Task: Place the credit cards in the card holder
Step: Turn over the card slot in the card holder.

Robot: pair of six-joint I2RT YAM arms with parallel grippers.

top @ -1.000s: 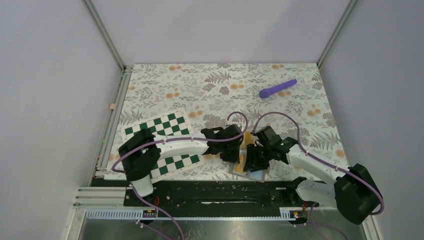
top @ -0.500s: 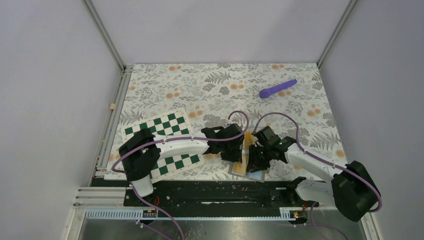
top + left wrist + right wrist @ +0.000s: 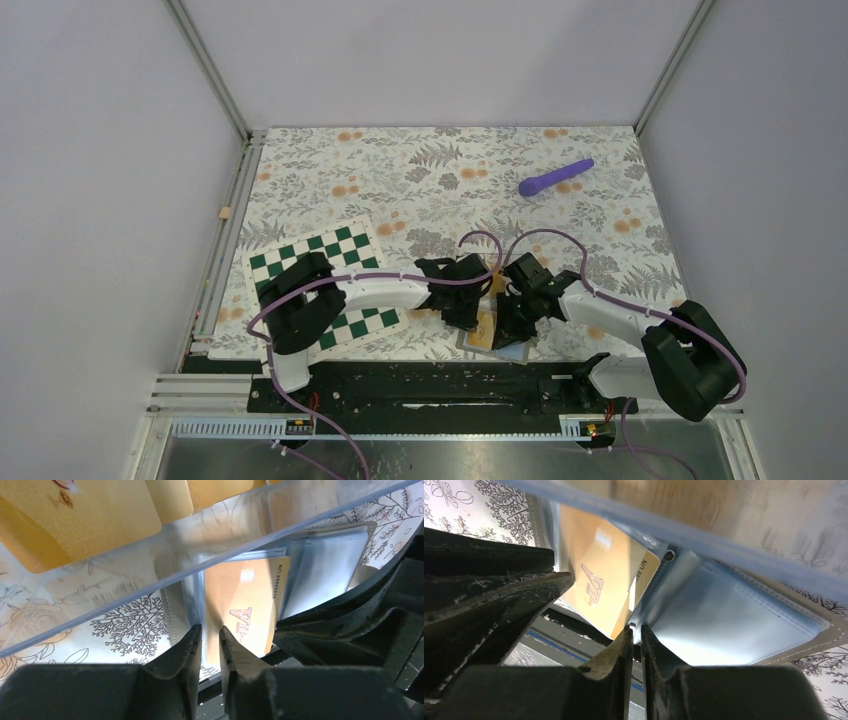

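The card holder (image 3: 508,350) lies open near the table's front edge, its clear sleeves (image 3: 724,615) facing up. One orange credit card (image 3: 245,600) marked VIP lies at the left sleeve, and it also shows in the right wrist view (image 3: 599,580). My left gripper (image 3: 210,630) hangs over that card's left edge with a narrow gap between the jaws. The sleeve's edge and the card show in the gap, and a pinch is not clear. My right gripper (image 3: 637,630) is shut on the sleeve's edge at the holder's middle seam. More credit cards (image 3: 90,515) lie beyond, behind a clear plastic edge.
A green-and-white chessboard (image 3: 320,255) lies under the left arm at the left. A purple rod (image 3: 556,176) rests at the far right of the floral cloth. A black rail (image 3: 420,385) runs along the table's near edge, just in front of the holder.
The right jaws have closed in on the sleeve's edge. Both arms have drawn slightly closer together over the holder. The left jaws widened, then narrowed again.
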